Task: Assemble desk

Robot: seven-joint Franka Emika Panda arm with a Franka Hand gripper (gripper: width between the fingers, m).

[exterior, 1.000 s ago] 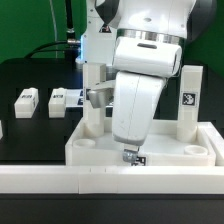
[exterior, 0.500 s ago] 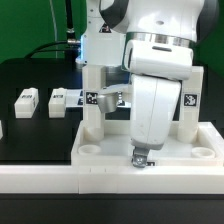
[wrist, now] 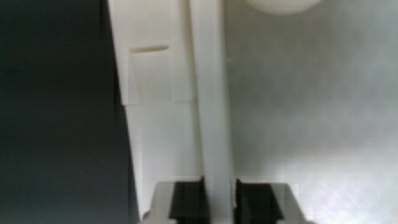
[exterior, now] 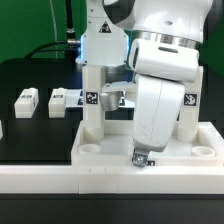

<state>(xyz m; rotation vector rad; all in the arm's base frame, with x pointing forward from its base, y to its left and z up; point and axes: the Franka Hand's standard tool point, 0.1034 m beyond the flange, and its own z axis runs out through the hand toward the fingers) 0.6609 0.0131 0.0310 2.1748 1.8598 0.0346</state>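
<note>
The desk's white tray-like tabletop (exterior: 100, 152) lies against the front rail, with two white legs (exterior: 92, 105) (exterior: 187, 100) standing upright in its far corners. Two loose legs (exterior: 26, 100) (exterior: 58, 101) lie on the black table at the exterior view's left. My gripper (exterior: 143, 160) points down at a slight tilt at the tabletop's near rim. In the wrist view the thin white rim (wrist: 214, 100) runs between the dark fingers (wrist: 183, 203), and my gripper (wrist: 221, 200) is shut on it. The arm's body hides the middle of the tabletop.
A long white rail (exterior: 110, 186) runs along the front, right beside the tabletop's near edge. Black table surface (exterior: 30, 135) lies at the exterior view's left. Cables and a green backdrop stand behind.
The arm and gripper slid toward the exterior view's right along the near rim, then nearly stopped. The tabletop looks shifted slightly the same way. The jaws stay shut.
</note>
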